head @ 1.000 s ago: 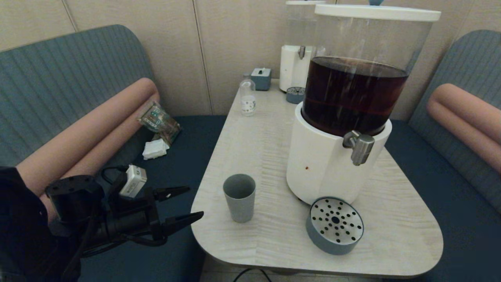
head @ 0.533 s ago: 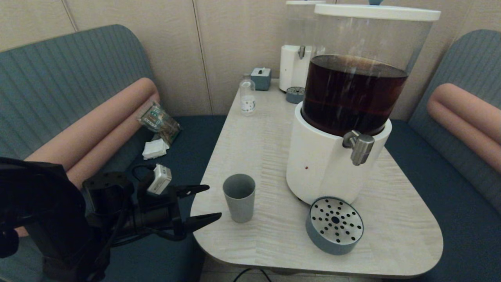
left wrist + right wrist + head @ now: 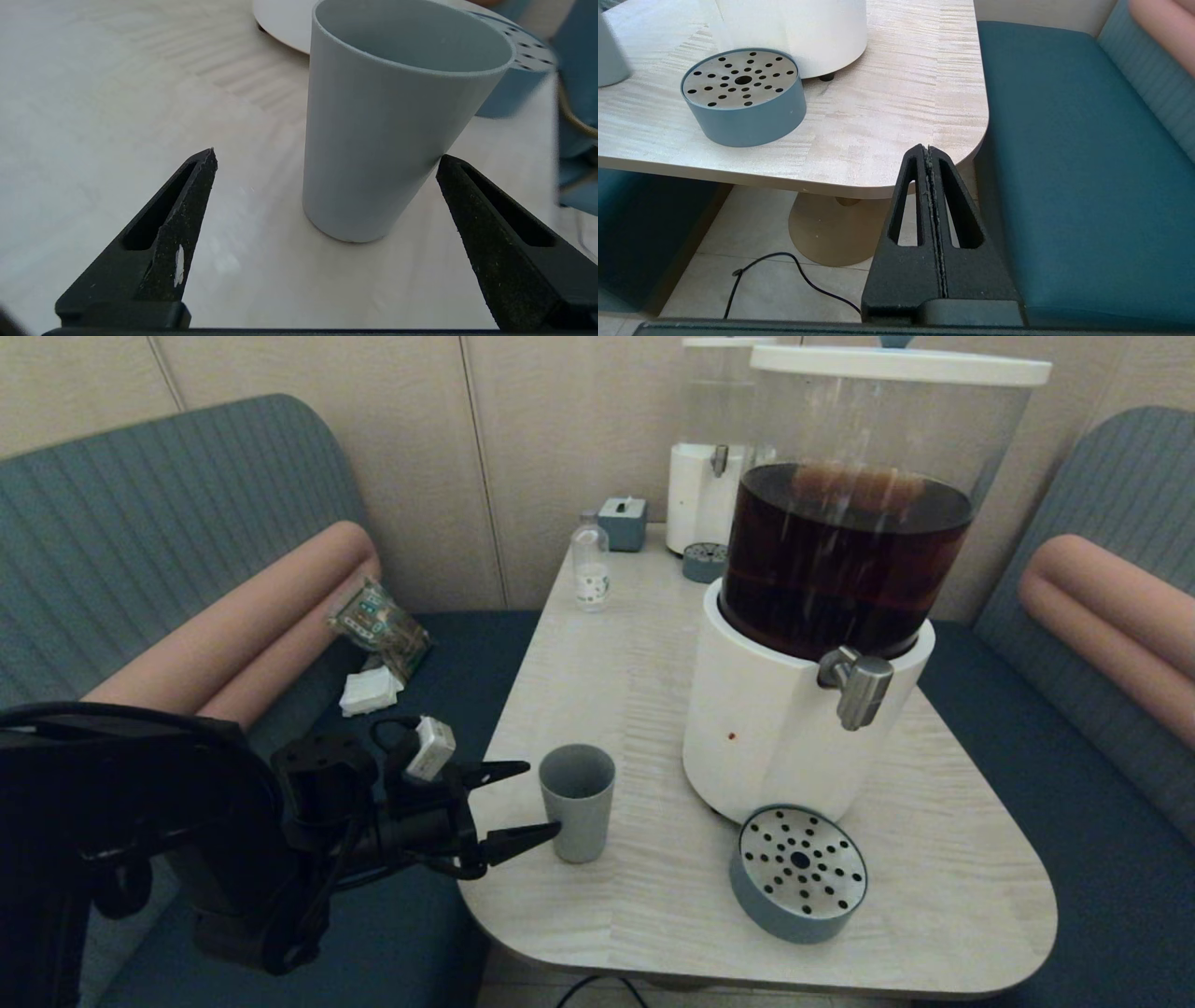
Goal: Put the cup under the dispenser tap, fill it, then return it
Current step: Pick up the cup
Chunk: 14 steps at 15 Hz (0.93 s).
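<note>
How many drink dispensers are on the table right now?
2. The large dispenser with dark liquid stands near the table's front, beside the cup; a smaller dispenser sits behind it by the wall. Others could be hidden behind.

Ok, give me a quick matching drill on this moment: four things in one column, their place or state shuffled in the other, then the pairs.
Things:
1. cup
2. left gripper
3. right gripper
4. drip tray

States:
A. shut, parked off the table's corner
B. below the dispenser tap, nothing on it
C. open, fingers either side of the cup
D. upright on the table, empty

Pairs: 1-D, 2-C, 3-A, 4-B
</note>
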Motion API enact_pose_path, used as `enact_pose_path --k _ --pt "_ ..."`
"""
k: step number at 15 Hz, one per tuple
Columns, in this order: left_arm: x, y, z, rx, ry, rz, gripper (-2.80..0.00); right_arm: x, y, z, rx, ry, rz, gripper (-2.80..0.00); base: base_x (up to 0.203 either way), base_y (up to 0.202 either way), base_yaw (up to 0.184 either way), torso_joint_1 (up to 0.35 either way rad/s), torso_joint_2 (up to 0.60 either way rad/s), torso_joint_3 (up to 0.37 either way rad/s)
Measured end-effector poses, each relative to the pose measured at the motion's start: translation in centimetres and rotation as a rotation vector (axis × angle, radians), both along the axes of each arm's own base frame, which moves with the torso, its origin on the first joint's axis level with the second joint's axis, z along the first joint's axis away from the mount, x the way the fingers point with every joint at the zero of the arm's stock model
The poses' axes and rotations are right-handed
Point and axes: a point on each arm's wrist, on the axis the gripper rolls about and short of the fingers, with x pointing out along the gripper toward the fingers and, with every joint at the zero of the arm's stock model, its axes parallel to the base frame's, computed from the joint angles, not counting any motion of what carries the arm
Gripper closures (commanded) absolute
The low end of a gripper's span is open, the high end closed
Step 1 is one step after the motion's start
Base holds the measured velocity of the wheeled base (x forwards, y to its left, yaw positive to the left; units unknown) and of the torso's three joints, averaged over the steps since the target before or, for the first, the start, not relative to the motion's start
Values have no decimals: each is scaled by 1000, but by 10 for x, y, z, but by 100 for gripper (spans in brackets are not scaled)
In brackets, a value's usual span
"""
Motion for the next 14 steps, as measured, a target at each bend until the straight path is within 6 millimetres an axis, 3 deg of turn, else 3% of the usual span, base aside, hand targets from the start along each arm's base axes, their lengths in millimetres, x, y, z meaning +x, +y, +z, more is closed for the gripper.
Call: enact_pose_path --k 3,7,14 --pt "9 -13 -6 -7 -3 -24 -280 0 0 0 0 0 0 0 0 0 0 0 0 0" --pt "8 -30 -11 -7 11 -63 -280 0 0 0 -1 0 0 0 0 0 0 0 0 0" --pt "17 -47 -8 -23 -19 -55 -280 0 0 0 0 1 0 0 0 0 0 0 0 0"
